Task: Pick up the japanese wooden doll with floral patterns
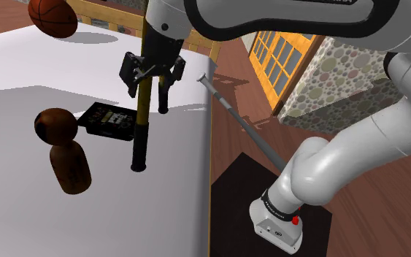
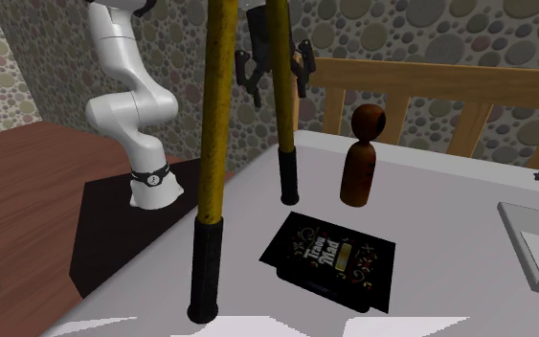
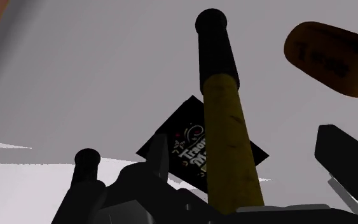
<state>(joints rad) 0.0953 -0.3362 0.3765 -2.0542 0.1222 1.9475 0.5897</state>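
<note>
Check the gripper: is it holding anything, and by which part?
Nothing is held. The gripper is open. The yellow handle stands between its fingers without touching them, and the brown doll stands apart, untouched.

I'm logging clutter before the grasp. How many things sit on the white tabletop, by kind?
Yellow-handled tool with black grips: 1
Brown doll: 1
Black printed box: 1
Basketball: 1
Grey device, cut off at the edge: 1
Total: 5
</note>
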